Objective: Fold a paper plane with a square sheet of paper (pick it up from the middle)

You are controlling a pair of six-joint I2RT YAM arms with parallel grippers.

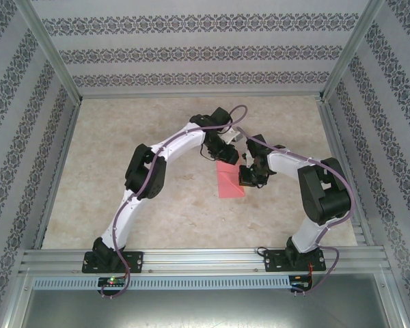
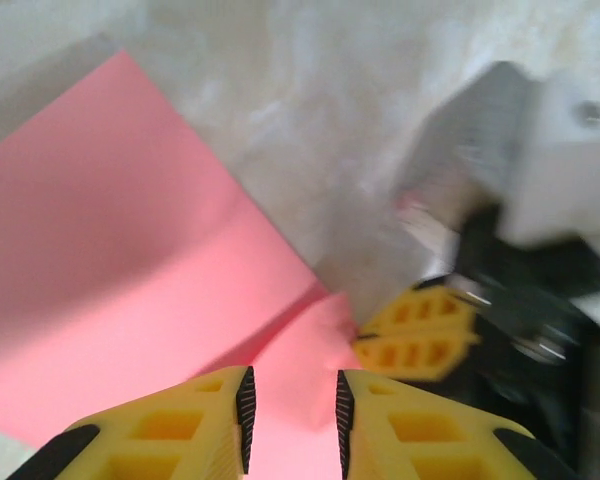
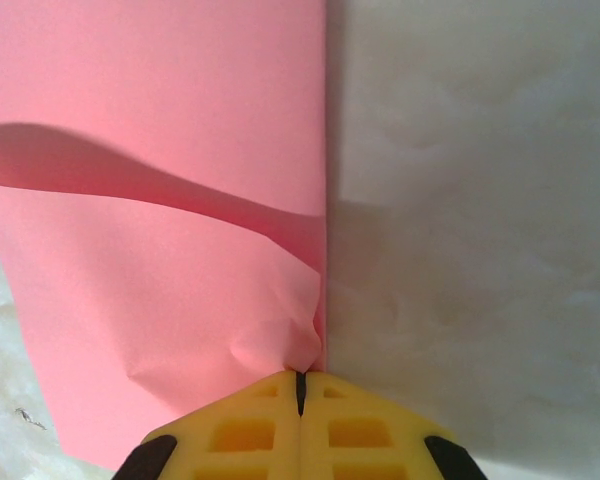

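On the table [image 1: 157, 205], folded pink paper [image 1: 229, 182], right gripper [image 3: 300, 380] pinching its edge

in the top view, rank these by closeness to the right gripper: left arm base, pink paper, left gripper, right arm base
1. pink paper, pinched in the right gripper
2. left gripper, just up-left, at the sheet's far corner
3. right arm base, near edge, right
4. left arm base, near edge, far left
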